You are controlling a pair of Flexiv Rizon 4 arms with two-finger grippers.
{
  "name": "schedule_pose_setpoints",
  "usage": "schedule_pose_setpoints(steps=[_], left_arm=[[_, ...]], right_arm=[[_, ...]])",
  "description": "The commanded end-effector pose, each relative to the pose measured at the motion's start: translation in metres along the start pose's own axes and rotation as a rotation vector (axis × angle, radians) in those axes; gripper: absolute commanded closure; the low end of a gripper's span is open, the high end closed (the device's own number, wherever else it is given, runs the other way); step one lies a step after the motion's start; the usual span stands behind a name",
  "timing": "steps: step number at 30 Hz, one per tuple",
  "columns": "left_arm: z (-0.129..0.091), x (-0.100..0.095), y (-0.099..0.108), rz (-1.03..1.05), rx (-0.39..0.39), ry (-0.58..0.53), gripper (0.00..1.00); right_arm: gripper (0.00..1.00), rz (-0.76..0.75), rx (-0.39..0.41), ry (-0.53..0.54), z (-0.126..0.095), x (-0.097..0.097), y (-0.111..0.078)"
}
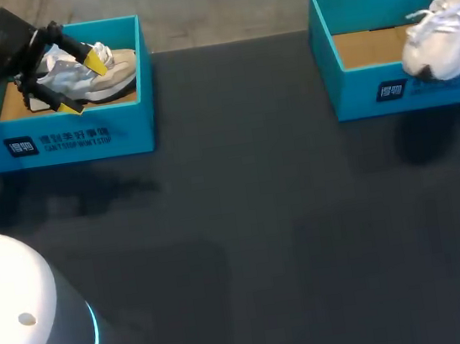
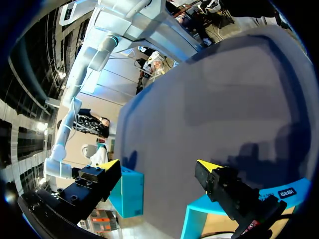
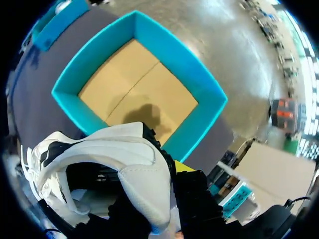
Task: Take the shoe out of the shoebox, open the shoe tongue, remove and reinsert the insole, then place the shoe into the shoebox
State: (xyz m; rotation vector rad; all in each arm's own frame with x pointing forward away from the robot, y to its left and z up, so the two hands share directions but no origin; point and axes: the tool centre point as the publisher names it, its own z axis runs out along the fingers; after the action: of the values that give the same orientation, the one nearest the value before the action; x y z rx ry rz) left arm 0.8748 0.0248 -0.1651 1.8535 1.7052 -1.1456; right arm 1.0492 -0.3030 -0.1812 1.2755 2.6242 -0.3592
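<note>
on a dark counter, the left tool hung wide open and empty over a grey shoe lying in the left shoebox. the right tool gripped a white shoe by its collar above the right shoebox.

The white lace-up sneaker runs off the head view's right edge, as does the open teal cardboard shoebox. The right gripper, apparently clamped on its heel, is mostly hidden behind the shoe.
</note>
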Motion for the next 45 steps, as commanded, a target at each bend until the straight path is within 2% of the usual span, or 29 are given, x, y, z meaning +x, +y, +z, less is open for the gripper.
schedule_pose_setpoints(steps=[1, 6, 13, 16, 20, 22, 44, 45], left_arm=[[0.000, 0.000, 0.000, 0.001, 0.000, 0.002, 0.00], [0.000, 0.000, 0.000, 0.001, 0.000, 0.002, 0.00], [0.000, 0.000, 0.000, 0.001, 0.000, 0.002, 0.00], [0.000, 0.000, 0.000, 0.001, 0.000, 0.002, 0.00], [0.000, 0.000, 0.000, 0.001, 0.000, 0.002, 0.00], [0.000, 0.000, 0.000, 0.001, 0.000, 0.002, 0.00], [0.000, 0.000, 0.000, 0.001, 0.000, 0.002, 0.00], [0.000, 0.000, 0.000, 0.001, 0.000, 0.002, 0.00]], right_arm=[[1.00, 0.340, 0.028, 0.065, -0.002, -0.004, 0.000], [1.00, 0.533, 0.043, 0.086, 0.001, -0.006, -0.006], [1.00, 0.762, 0.130, 0.079, 0.008, -0.011, -0.020], [1.00, 0.814, 0.150, 0.082, 0.010, -0.012, -0.023], [1.00, 0.813, 0.144, 0.090, 0.013, -0.013, -0.023], [1.00, 0.831, 0.189, 0.083, 0.014, -0.014, -0.023], [1.00, 0.831, 0.189, 0.083, 0.014, -0.014, -0.023], [1.00, 0.847, 0.172, 0.082, 0.015, -0.014, -0.023]])
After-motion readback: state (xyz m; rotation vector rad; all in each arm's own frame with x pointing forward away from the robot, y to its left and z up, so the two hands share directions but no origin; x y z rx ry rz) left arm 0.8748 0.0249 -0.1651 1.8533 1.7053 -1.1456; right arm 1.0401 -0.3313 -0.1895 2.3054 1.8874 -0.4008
